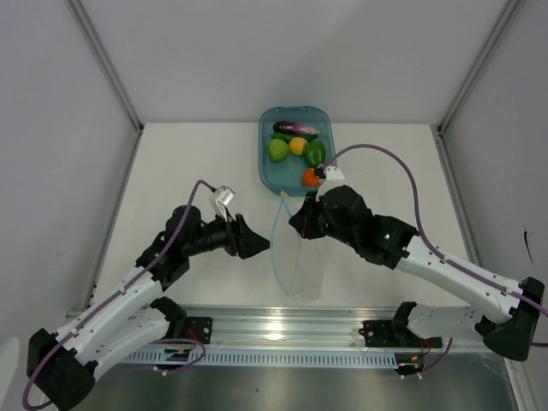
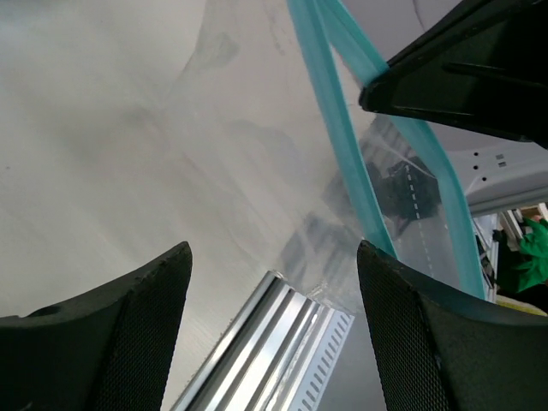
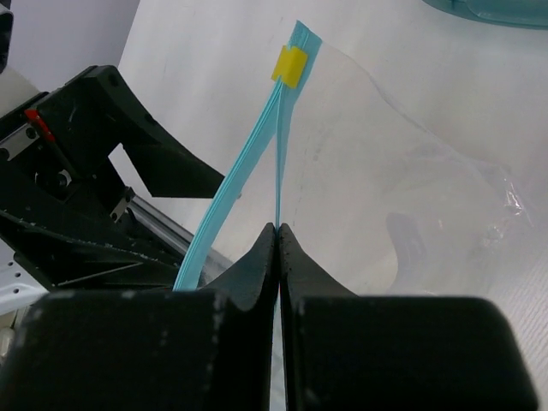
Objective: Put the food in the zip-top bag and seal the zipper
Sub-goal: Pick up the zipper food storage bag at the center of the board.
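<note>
Clamped tight with right gripper [image 3: 278, 229] on one lip of the bag's [image 3: 411, 171] zipper [image 3: 231, 184]. Spread wide, empty, at left gripper [image 2: 272, 257], other lip just ahead. Far past the right jaws, food [image 1: 296, 145] in a tray [image 1: 264, 163]. Risks sagging shut with one lip loose.

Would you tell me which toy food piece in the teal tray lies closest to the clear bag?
The orange-red piece, alone at the tray's near end; the rest lie farther back.
</note>
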`<state>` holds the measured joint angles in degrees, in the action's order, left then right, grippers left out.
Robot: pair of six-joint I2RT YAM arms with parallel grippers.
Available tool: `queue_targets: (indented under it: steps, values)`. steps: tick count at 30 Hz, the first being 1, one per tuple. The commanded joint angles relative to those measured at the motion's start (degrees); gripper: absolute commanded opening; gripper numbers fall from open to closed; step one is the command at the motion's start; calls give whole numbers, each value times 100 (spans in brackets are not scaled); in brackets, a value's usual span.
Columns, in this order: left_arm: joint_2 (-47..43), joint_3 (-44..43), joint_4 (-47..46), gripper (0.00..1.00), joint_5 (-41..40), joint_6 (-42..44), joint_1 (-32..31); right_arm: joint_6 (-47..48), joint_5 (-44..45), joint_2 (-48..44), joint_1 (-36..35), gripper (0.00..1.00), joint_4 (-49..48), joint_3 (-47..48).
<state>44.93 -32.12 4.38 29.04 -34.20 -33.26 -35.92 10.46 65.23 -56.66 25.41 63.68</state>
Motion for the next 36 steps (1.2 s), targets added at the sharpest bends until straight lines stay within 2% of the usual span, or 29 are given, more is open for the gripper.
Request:
queue_targets:
  steps: [1,11,14,21,24,25,27,28,30,31,32,36]
  values:
    - [-142,83,-605,80,463,-385,3,94,0,68,-81,0,-142,39]
    - [-678,320,-534,79,-258,-1168,3,138,413,350,-442,0,-36,197]
    - [-582,443,-710,79,-49,-1326,-6,138,457,420,-495,0,-88,285]
    - [-239,391,-482,75,41,-1142,-32,156,536,517,-600,0,-89,513]
    - [-256,320,-290,66,49,-1037,-41,164,580,508,-635,0,-80,558]
    - [-239,190,-158,56,67,-950,-41,156,580,499,-627,0,-89,566]
    - [-239,110,-8,46,93,-844,-41,156,589,499,-635,0,-159,575]
    - [-256,-65,88,36,93,-687,-41,156,572,508,-635,0,-176,593]
    - [-361,-215,492,24,6,-528,-41,164,536,560,-635,0,-255,610]
    - [-405,-494,676,6,-186,-353,-32,164,519,587,-627,0,-273,637]
    - [-458,-601,1174,0,-344,-255,-41,191,492,631,-627,0,-282,654]
    - [-774,-1348,2258,1,-1372,26,-41,252,282,920,-557,0,-422,803]
